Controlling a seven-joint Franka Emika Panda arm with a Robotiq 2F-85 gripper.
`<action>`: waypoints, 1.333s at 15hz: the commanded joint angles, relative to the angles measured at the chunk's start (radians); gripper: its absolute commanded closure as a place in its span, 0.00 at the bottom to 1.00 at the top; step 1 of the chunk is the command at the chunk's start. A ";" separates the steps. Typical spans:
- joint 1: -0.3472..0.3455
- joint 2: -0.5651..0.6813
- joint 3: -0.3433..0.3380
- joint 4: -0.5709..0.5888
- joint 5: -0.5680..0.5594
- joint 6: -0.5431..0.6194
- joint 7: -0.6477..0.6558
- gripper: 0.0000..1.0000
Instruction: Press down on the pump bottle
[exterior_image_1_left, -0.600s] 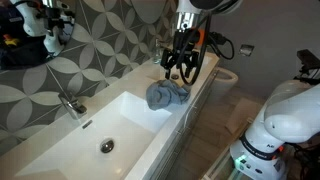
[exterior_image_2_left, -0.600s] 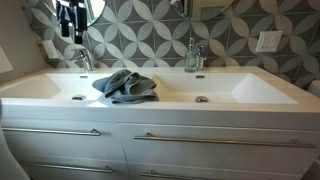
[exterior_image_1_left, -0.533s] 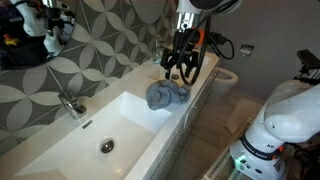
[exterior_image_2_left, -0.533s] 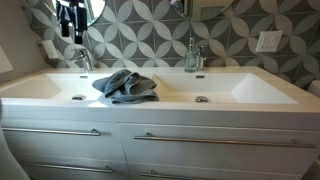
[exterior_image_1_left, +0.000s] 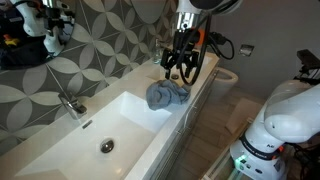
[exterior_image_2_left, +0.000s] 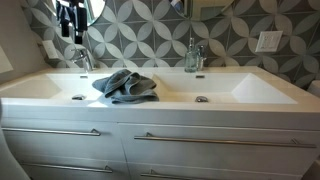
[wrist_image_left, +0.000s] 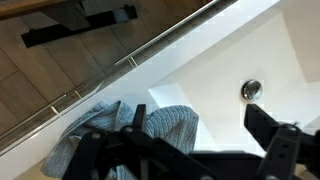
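A clear pump bottle (exterior_image_2_left: 190, 56) stands at the back of the white vanity, beside the faucet (exterior_image_2_left: 199, 58) of one basin. A crumpled blue-grey towel (exterior_image_2_left: 126, 87) lies on the counter between the two basins; it also shows in an exterior view (exterior_image_1_left: 167, 95) and in the wrist view (wrist_image_left: 172, 126). My gripper (exterior_image_1_left: 181, 68) hangs open and empty high above the towel. In the wrist view its dark fingers (wrist_image_left: 200, 128) are spread wide over the towel and the basin's edge. The bottle does not show in the wrist view.
The counter holds two basins, each with a drain (exterior_image_2_left: 201, 99) (exterior_image_1_left: 106, 145) and a faucet (exterior_image_1_left: 69, 103). A patterned tile wall backs the vanity. Drawer handles (exterior_image_2_left: 189, 138) run along its front. A toilet (exterior_image_1_left: 224, 82) stands past the vanity's end.
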 joint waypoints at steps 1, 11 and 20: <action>-0.014 -0.001 0.011 0.002 0.006 -0.005 -0.006 0.00; -0.014 -0.001 0.011 0.002 0.006 -0.005 -0.006 0.00; -0.120 0.187 -0.097 0.192 -0.204 0.242 -0.269 0.00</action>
